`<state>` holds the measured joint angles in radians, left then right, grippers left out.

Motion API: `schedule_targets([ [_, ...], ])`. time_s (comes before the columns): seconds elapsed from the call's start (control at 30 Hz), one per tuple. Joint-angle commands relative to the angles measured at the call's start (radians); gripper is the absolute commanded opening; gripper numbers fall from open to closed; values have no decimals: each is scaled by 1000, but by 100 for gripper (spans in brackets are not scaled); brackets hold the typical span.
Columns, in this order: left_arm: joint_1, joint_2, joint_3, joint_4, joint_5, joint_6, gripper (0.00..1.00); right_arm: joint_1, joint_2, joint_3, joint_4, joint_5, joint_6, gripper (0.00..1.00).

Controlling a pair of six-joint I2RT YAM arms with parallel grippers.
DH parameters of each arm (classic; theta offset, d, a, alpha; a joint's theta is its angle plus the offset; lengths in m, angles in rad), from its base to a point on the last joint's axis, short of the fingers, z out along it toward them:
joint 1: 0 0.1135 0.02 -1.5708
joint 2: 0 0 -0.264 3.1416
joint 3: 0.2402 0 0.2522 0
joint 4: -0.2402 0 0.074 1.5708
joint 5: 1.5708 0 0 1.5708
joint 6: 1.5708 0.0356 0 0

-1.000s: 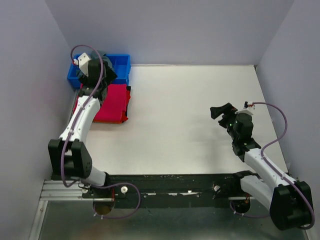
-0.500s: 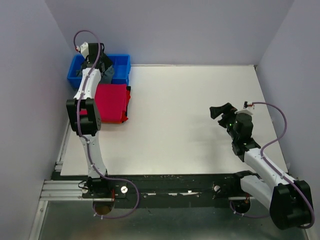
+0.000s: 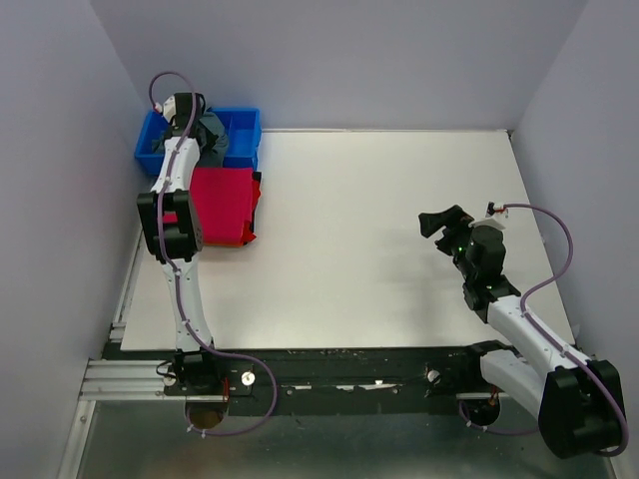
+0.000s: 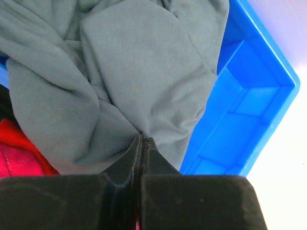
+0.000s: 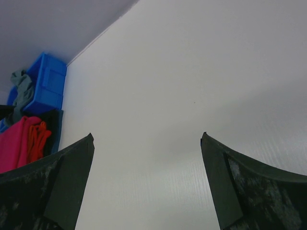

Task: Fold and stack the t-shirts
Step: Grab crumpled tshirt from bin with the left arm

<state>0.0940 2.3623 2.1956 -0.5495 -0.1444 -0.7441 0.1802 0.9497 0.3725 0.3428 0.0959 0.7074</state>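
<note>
- Jaws of left gripper [image 4: 143, 142] pinched on grey shirt [image 4: 139, 72] in tray [image 4: 249, 110].
- Right gripper [image 5: 147, 136] spread wide, holding nothing, over table [image 3: 379, 220].
- Red shirt [image 3: 225, 205] lies beside tray.

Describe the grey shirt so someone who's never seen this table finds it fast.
At the table's far left corner sits a blue tray. The grey t-shirt is bunched in it, pinched by the left pincer. The red t-shirt beside the tray lies flat; this one is slate and crumpled.
</note>
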Motion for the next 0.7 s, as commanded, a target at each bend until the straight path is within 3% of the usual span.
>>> schedule_targets([
  [0.0,-2,-83,-42,11,25,40,0,1,-15,-7,-7,22,4,100],
  [0.23,-2,-193,-54,0,-1,63,0,1,-22,-9,-7,25,1,100],
  [0.43,-11,-135,36,-78,-32,98,0,1,-34,-12,-10,30,-2,100],
  [0.57,-23,-185,-31,-15,-38,114,0,1,-35,-12,-10,30,-3,100],
  [0.67,-23,-172,-4,-30,-47,85,52,1,-32,-10,-11,30,-3,100],
])
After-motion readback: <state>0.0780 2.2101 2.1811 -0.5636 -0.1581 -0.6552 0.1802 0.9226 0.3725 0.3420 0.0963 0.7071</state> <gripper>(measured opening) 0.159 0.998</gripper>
